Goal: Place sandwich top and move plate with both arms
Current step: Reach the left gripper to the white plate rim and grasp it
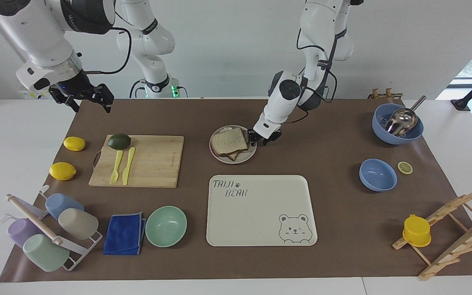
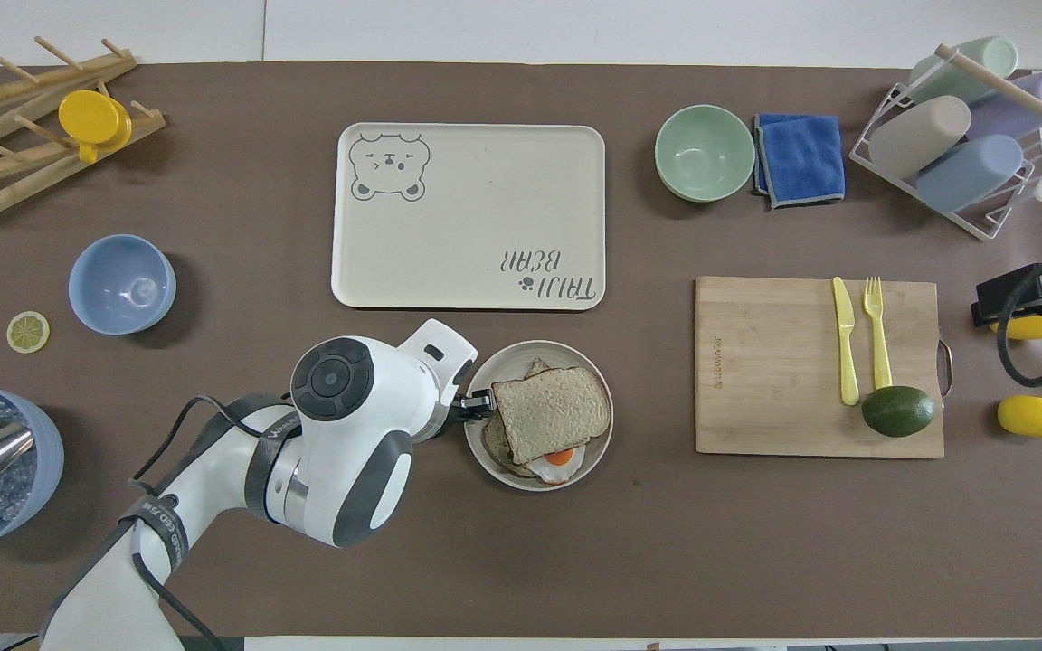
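Overhead view, tray (image 2: 449, 226): broad, flat and bare, farther from the robots than the plate.
Plate (image 1: 247, 157): small, stiff, likely light and slick; best taken by its shallow rim, one gripper each side.
Sandwich top (image 1: 228, 141): already lying on the egg slice (image 2: 555, 459); soft, could slide if the plate tilts.
Left gripper (image 1: 261, 138): at the plate's rim; grip cannot be told.
Right gripper (image 1: 84, 100): fingers apart, waiting over the table edge near the lemons (image 1: 74, 143).
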You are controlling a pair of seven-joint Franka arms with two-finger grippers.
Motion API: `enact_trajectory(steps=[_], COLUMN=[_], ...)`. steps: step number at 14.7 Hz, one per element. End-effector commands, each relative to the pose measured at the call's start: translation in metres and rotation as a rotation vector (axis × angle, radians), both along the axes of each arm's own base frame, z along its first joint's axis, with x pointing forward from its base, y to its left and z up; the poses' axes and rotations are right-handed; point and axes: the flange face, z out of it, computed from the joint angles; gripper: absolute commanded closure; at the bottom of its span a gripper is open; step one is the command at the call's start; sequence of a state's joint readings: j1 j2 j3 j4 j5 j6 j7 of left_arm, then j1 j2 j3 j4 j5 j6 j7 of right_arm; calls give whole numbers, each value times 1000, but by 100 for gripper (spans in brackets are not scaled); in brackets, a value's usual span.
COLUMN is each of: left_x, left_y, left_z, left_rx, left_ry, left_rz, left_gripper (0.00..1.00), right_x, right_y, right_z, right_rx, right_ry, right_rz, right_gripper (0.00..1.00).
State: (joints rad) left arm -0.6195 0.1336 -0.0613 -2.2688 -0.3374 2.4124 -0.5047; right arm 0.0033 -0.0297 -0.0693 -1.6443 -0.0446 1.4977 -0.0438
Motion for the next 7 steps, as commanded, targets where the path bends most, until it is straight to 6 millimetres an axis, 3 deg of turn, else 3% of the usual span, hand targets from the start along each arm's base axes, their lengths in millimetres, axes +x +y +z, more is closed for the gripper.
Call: enact_trajectory(steps=[1,3,5,7], left_x=[-4,-4,-4,-4], left_y=[1,0,0,-1], left_z=[-2,-2,-2,-1], left_rx=[-13,-13,-14,-15], left_ry=[-8,-8,-8,-8], left_rz=[29,27,22,19], left_gripper=[54,67,88,100], right_x=[-1,-2,-5,-5], right_y=[-14,-18,-13,-10], right_z=[3,3,5,2], right_rx=[27,31,30,32], right_ry=[-6,-4,-1,4], right_rz=[-2,18,25,28], right_gripper=[0,0,0,0])
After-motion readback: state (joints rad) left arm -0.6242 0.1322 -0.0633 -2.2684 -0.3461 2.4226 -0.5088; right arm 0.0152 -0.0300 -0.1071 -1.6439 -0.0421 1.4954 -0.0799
